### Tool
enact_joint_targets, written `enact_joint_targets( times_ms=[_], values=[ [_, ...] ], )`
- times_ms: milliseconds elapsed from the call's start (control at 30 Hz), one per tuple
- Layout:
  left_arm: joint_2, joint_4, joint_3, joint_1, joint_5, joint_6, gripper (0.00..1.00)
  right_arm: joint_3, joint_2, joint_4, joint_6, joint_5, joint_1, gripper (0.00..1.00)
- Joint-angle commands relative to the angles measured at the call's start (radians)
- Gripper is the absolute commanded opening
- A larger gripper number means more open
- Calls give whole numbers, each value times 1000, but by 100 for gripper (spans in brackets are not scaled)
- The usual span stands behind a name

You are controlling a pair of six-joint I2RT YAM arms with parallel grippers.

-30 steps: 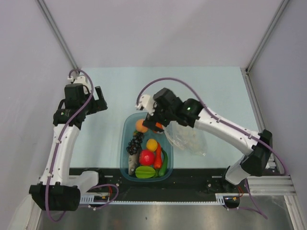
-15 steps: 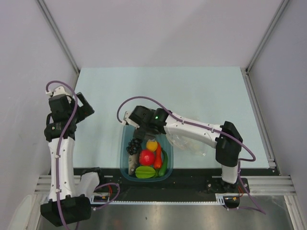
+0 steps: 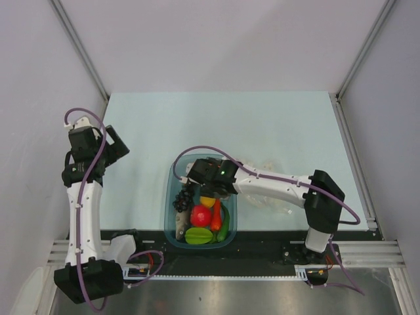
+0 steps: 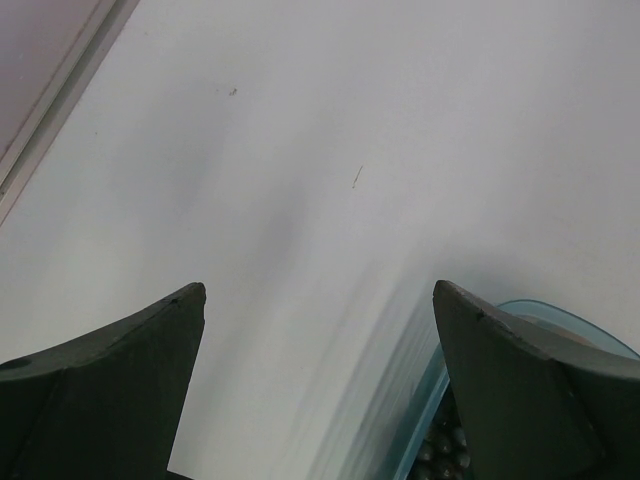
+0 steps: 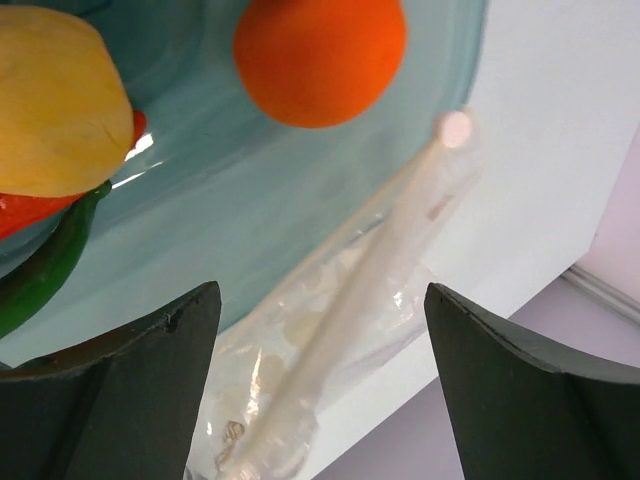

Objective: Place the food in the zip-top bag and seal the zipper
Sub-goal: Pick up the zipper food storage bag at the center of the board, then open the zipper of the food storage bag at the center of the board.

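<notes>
Since a second ago my right arm has dropped from the far end of the teal tub (image 3: 168, 216) to hang low over its far half, and my left arm has drawn back toward the left edge of the desk (image 3: 275, 125). My right gripper (image 5: 320, 295) stands spread, pinching nothing. Below it the orange (image 5: 320, 60), lemon (image 5: 55, 110) and red pepper (image 5: 20, 205) lie inside the tub. The clear bag (image 3: 272, 200) lies on the desk just beside the tub's right wall, its zipper (image 5: 370, 290) running between my fingers. My left gripper (image 4: 318, 288) is spread wide and empty.
</notes>
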Motion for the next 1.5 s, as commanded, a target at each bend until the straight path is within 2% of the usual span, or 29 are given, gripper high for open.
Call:
enact_joint_targets(
  times_ms=[0,133,400,533,633,667,700,733,833,900,967,1033,1067,1167,1233,1367,1467],
  values=[
    [5,29,38,11,5,-21,100,54,-95,-2,-3,23,-11,89],
    [27,30,47,11,5,-15,100,88,-106,-51,3,-15,-12,92],
    [83,33,84,10,5,-15,100,-16,-166,-121,18,-74,-26,93],
    [85,45,87,10,13,-13,100,-24,-176,-144,21,-80,-69,85],
    [79,67,81,11,57,-2,100,-26,-190,-163,26,-86,-96,74],
    [74,75,81,10,68,10,100,-26,-195,-171,26,-91,-101,63],
    [67,84,78,10,82,17,100,-26,-198,-174,21,-101,-106,56],
    [62,110,76,11,129,27,100,-23,-202,-179,21,-107,-115,38],
    [51,166,76,11,235,67,100,3,-195,-177,26,-120,-156,0],
    [54,211,81,5,283,85,100,37,-186,-180,30,-138,-190,0],
    [79,239,98,-11,401,114,100,158,-173,-193,67,-192,-291,0],
    [109,256,118,-51,453,129,99,271,-176,-200,120,-285,-375,0],
    [120,263,124,-74,485,137,100,301,-184,-200,136,-390,-405,0],
    [157,280,144,-179,507,140,100,391,-208,-159,231,-555,-501,0],
    [186,311,148,-264,568,122,100,395,-231,-96,297,-604,-546,0],
    [267,337,200,-425,594,85,99,312,-287,39,487,-744,-638,0],
    [336,352,259,-542,614,32,95,225,-319,140,565,-793,-646,0]
  ],
)
